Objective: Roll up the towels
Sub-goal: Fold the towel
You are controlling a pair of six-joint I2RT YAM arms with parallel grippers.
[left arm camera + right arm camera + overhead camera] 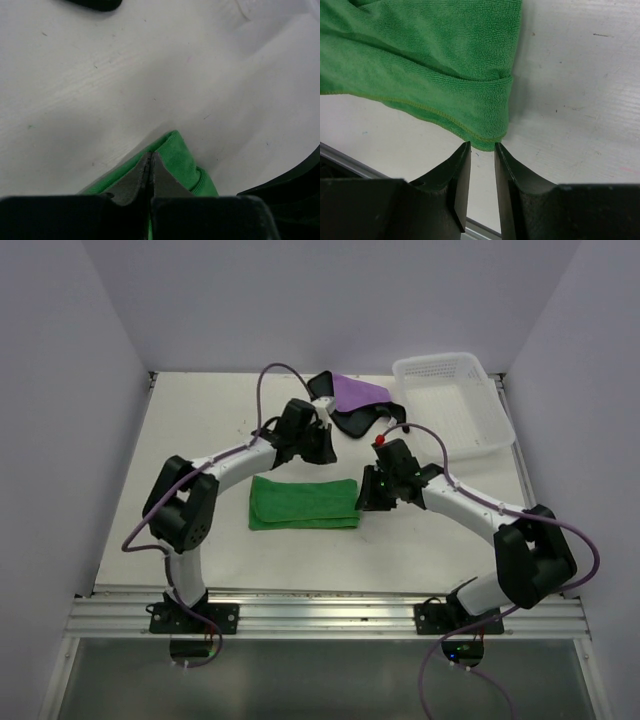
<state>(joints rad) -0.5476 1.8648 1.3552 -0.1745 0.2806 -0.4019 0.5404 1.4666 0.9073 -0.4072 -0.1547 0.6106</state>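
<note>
The green towel [303, 502] lies folded into a flat strip at the table's centre. The purple towel [357, 392], black back and edging showing, lies crumpled at the back. My left gripper [322, 452] is shut with its jaws pressed together, just over the green towel's far right corner [181, 159], and the cloth lies flat below it. My right gripper [365, 498] is open by a narrow gap. In the right wrist view its tips [482, 146] sit either side of the green towel's near right corner [445, 75], just above it.
A white lattice basket [478, 377] stands at the back right, beside the purple towel. The table's metal front rail [320, 615] runs along the near edge. The right arm [295, 177] shows dark at the left wrist view's lower right.
</note>
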